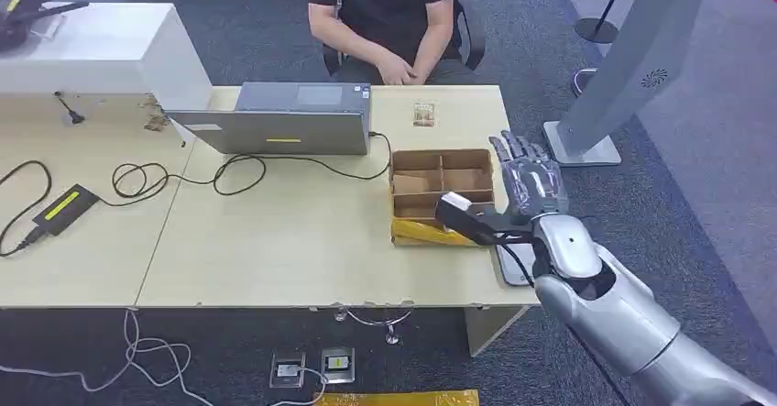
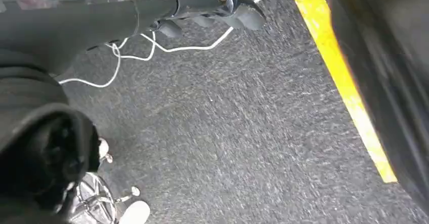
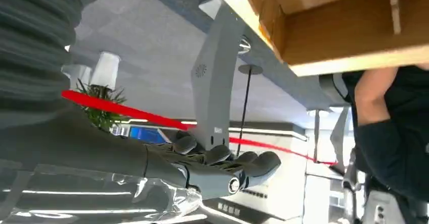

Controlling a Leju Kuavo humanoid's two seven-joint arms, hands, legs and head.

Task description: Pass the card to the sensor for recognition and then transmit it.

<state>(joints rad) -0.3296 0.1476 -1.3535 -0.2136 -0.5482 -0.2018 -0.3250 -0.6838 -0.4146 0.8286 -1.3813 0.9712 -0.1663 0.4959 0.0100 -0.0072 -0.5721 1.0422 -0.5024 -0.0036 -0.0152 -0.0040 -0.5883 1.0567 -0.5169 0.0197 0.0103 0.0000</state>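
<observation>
From the head view, the robot's right hand hovers at the right end of the pale wooden counter, fingers stretched out flat and apart, holding nothing. Just beside it on its left stands the brown cardboard divided box, with a yellow strip along its near edge. A small brownish printed card, which I take to be the task's card, lies flat on the counter beyond the box, near the seated person in the black shirt. It lies ahead of the fingers and to their left, its long axis running roughly away from the robot. The right hand is plainly the nearer one. A grey laptop sits further left, and what may be a flat grey device lies at the counter edge under the wrist.

In the left wrist view, the left hand hangs over grey carpet with white cable; its fingers look loosely curled, but I cannot tell their state for sure.

In the right wrist view, the right hand's fingers show extended and empty, beside the box's cardboard wall.
</observation>
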